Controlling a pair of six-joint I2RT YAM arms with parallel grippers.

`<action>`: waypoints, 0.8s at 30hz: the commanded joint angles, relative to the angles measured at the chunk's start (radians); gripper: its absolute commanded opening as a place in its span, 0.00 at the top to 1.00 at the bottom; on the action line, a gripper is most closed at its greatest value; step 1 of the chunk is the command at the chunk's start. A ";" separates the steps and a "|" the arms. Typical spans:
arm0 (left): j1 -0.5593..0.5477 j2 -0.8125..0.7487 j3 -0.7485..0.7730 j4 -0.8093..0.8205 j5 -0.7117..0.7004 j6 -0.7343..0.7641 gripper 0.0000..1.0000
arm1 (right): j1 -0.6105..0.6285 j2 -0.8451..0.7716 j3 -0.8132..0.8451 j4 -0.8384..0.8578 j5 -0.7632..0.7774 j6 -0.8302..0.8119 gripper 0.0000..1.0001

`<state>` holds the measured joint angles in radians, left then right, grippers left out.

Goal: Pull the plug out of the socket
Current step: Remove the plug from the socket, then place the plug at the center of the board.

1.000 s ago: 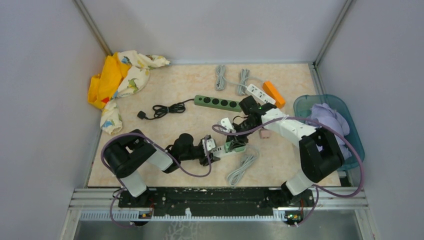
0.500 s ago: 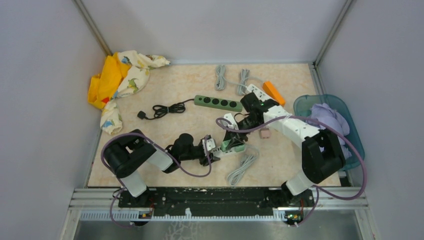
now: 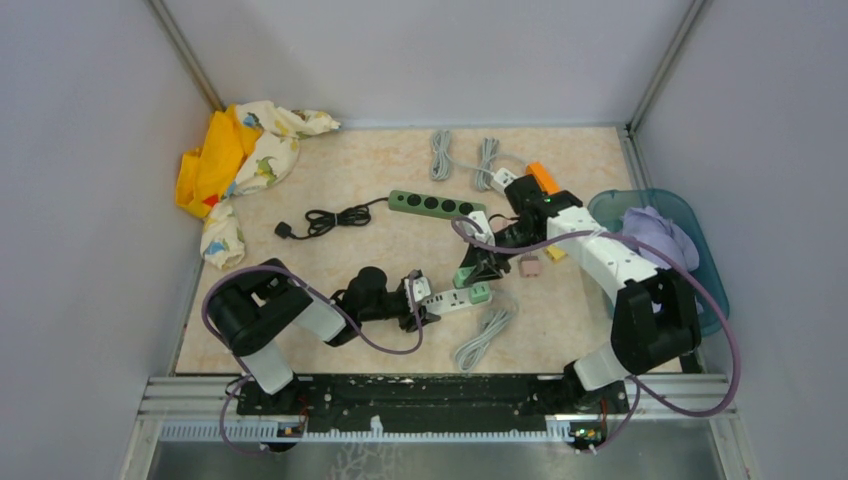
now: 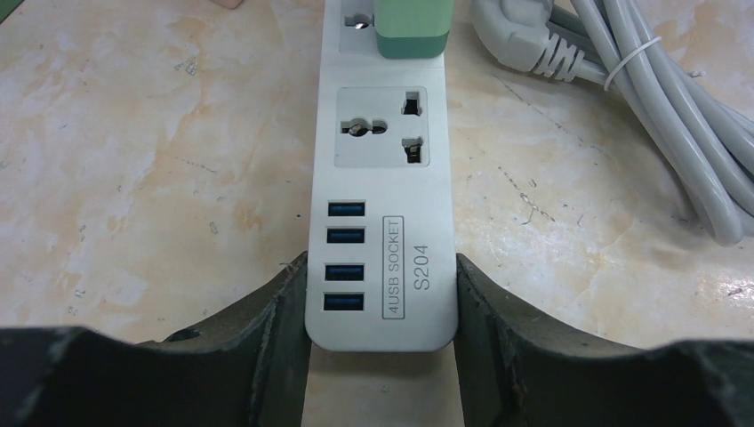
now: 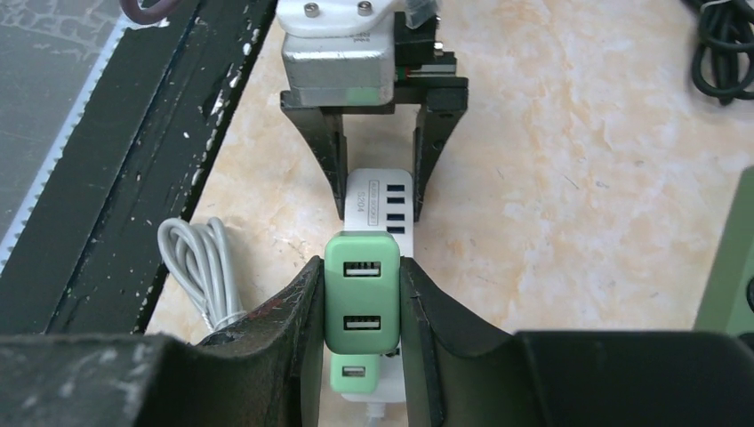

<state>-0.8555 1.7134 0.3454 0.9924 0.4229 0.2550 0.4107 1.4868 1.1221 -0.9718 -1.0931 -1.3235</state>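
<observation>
Well, R gripper point(image 5: 360, 271): clenched on green plug point(image 5: 360, 307), one finger on each side face; plug's 2 USB ports face the wrist cam.
Plug position: up in R gripper's grasp, over far end of white strip point(image 4: 381, 151). Top view shows the gripper tip apart from the strip, a bit toward the back. Pins hidden, so can't tell more.
L gripper point(image 4: 381, 267): clamped on the strip's near end, fingers point(image 4: 284, 302) against both long edges, by the 4 USB ports; label reads "4USB SOCKET S204".
Strip position: flat on table point(image 4: 133, 160), centre-front, between the 2 grippers; one universal socket bare next to the USB block.
On strip: second green block point(image 4: 409, 27) seated at far end, past the bare socket; cut off by frame edge in L wrist view.
Beside strip: grey cable point(image 4: 658, 116), bundled w/ a tie, its moulded plug near the green block.
Mid-table: green strip point(image 3: 435, 205) w/ black cord point(image 3: 325, 220); small pink item point(image 3: 531, 266) near R arm.
Back: 2 grey coils point(image 3: 440, 155), orange item point(image 3: 545, 178).
Edges: teal bin point(image 3: 610, 205) at right holding lilac cloth point(image 3: 655, 235); yellow printed cloth point(image 3: 235, 155) in back-left corner.
</observation>
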 commanded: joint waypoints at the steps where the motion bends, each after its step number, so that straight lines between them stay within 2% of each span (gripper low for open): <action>1: -0.003 0.012 -0.009 0.011 0.040 -0.002 1.00 | -0.057 -0.064 0.050 -0.011 -0.076 -0.028 1.00; 7: -0.003 0.011 -0.011 0.015 0.042 -0.002 1.00 | -0.121 -0.092 0.048 0.052 -0.040 0.073 1.00; 11: -0.002 0.012 -0.011 0.016 0.041 -0.002 1.00 | -0.134 -0.101 0.048 0.116 0.041 0.168 1.00; 19: -0.001 0.012 -0.010 0.016 0.045 -0.002 1.00 | -0.139 -0.074 0.067 0.145 0.184 0.237 1.00; 24: -0.002 0.015 -0.009 0.016 0.045 -0.002 1.00 | -0.139 -0.062 0.080 0.165 0.325 0.284 1.00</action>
<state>-0.8555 1.7134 0.3454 0.9936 0.4236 0.2550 0.2783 1.4258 1.1461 -0.8516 -0.8761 -1.0946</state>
